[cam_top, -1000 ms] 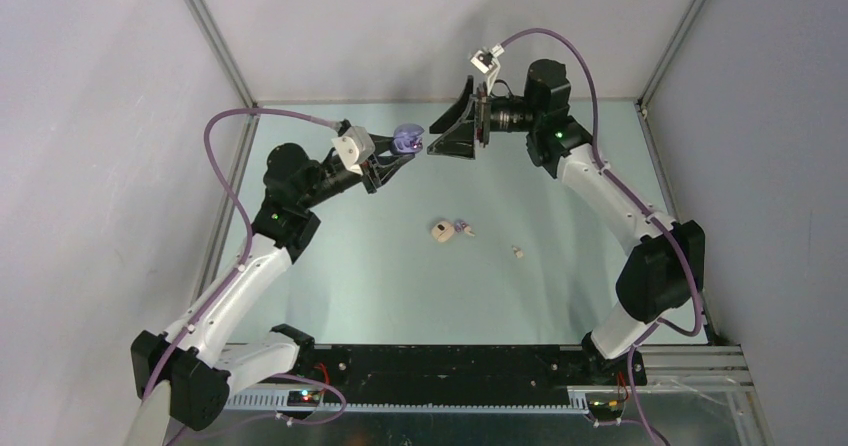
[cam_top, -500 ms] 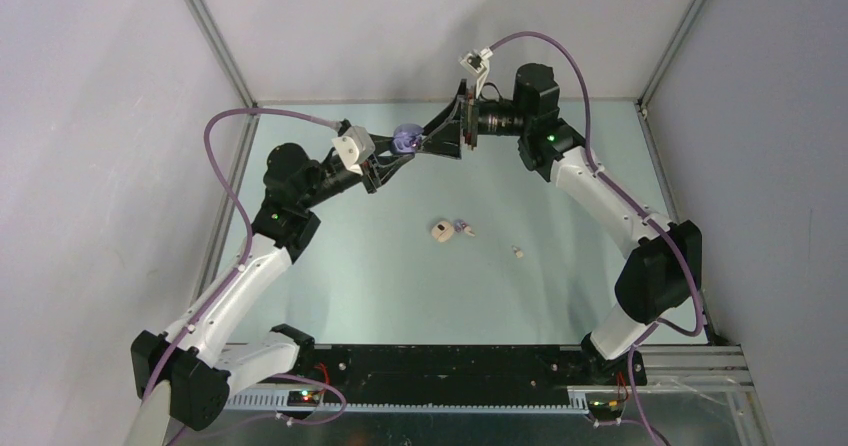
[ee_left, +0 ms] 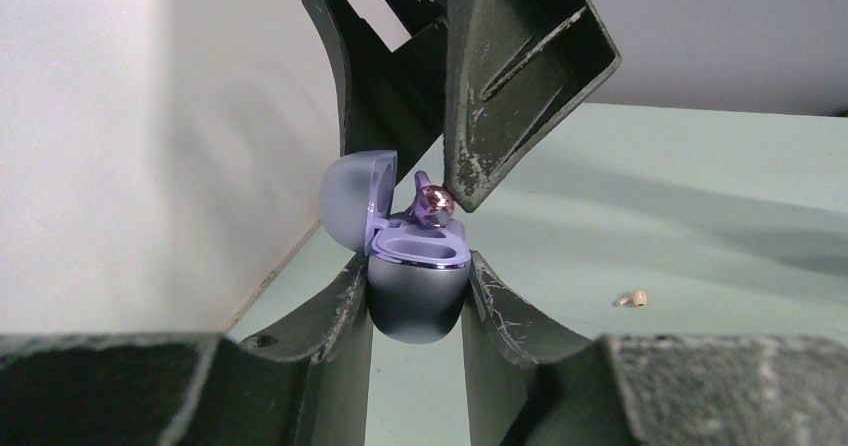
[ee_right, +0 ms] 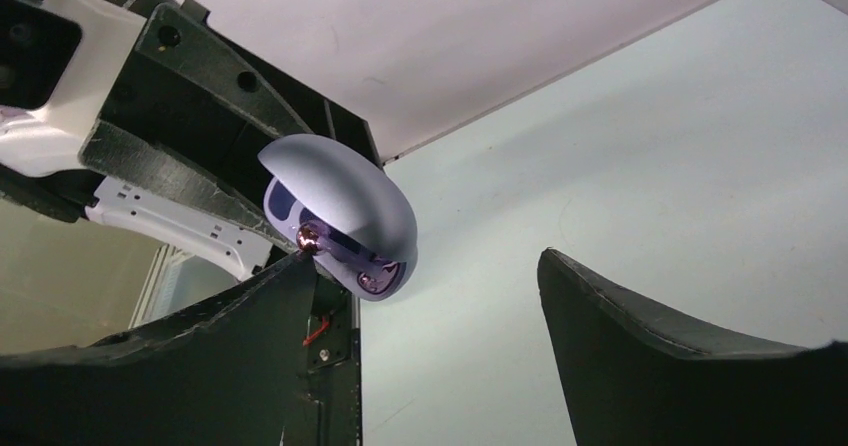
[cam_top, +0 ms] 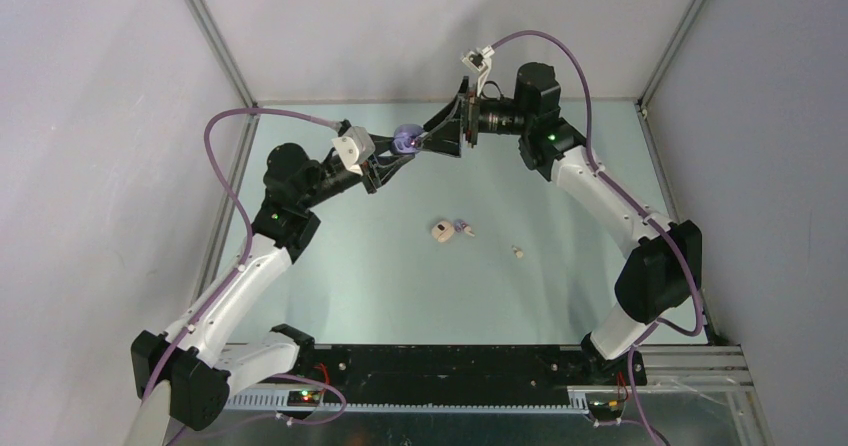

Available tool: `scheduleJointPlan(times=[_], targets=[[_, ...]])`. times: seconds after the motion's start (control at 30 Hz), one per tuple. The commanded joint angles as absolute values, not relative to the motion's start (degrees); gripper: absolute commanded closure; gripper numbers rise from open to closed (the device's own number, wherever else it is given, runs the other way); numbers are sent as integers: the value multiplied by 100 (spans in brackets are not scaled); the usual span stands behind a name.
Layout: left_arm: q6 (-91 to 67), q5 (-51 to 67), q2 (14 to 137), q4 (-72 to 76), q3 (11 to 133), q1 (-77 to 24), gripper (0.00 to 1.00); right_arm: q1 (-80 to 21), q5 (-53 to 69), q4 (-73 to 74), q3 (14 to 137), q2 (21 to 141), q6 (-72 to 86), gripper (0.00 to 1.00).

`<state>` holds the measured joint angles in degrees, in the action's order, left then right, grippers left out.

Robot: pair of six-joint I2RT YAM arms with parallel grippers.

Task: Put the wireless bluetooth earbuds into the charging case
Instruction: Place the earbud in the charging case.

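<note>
Earbuds lie nearest, at centre frame of the top view: a white earbud (cam_top: 518,253), a lavender earbud (cam_top: 462,228) and, just beside it, a pale rounded piece (cam_top: 441,231), all on the table (cam_top: 330,266). Farther up the frame, we find the left gripper (ee_left: 415,261) clamped on the base of the charging case (ee_left: 415,311), its lid (ee_left: 350,198) raised. A second lavender earbud (ee_left: 434,201) sits on the case's tray. The right gripper (ee_right: 425,261) stands with jaws wide apart, one fingertip (ee_right: 295,266) against that bud.

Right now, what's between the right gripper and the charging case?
A purple earbud, perched on the open charging case by one finger of the right gripper; clearest in left wrist view.
</note>
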<state>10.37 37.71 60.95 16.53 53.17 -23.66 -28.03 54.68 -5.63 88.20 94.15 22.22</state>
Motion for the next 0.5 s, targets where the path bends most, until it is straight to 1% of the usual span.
scheduleJointPlan(times=[0.0, 0.1, 0.47], targets=[[1010, 3756, 6020, 1865, 5453, -2377, 100, -2878, 5979, -912, 9007, 9333, 2000, 11], [1014, 3712, 6026, 1861, 5447, -2373, 100, -2932, 6166, -917, 9023, 9302, 1897, 8], [1130, 3772, 6021, 1712, 5479, -2376, 100, -2925, 5600, -766, 9093, 9349, 2059, 9]])
